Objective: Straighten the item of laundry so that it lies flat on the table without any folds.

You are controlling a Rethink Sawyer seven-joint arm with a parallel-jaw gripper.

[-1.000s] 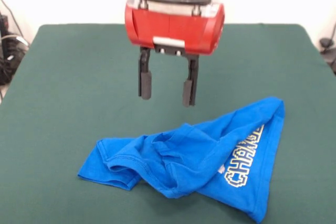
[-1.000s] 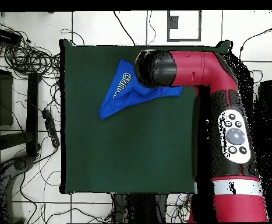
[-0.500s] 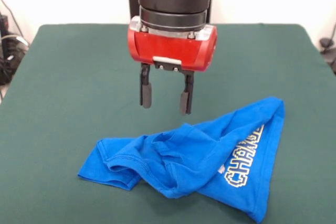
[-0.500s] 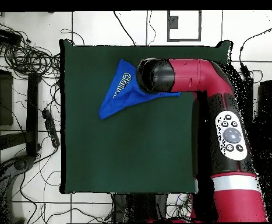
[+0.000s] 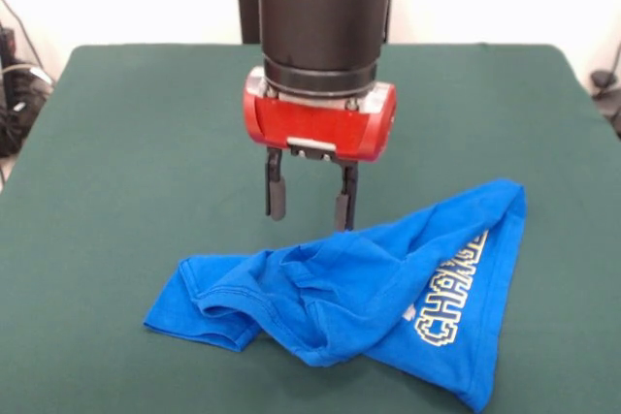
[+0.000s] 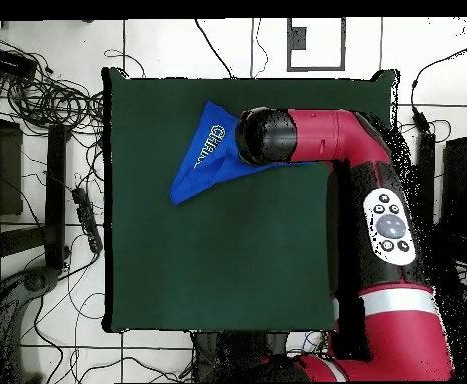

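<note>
The item of laundry (image 5: 388, 298), a bright blue T-shirt, lies crumpled and folded over itself at the near side of the green table (image 5: 126, 143). Yellow-outlined lettering shows on its right part. In the overhead view the shirt (image 6: 202, 160) lies near the table's top edge, partly hidden under the arm. My gripper (image 5: 309, 203) hangs open well above the table, right behind the shirt's upper edge, with nothing between its fingers. In the front view its right fingertip appears close to the cloth's rim.
Tangled cables (image 6: 47, 100) and black equipment (image 6: 2, 170) lie on the floor left of the table in the overhead view. My red arm (image 6: 377, 200) reaches over the table's right side.
My gripper has come down and slightly away from the camera, but is still well above the table. The shirt has not moved.
</note>
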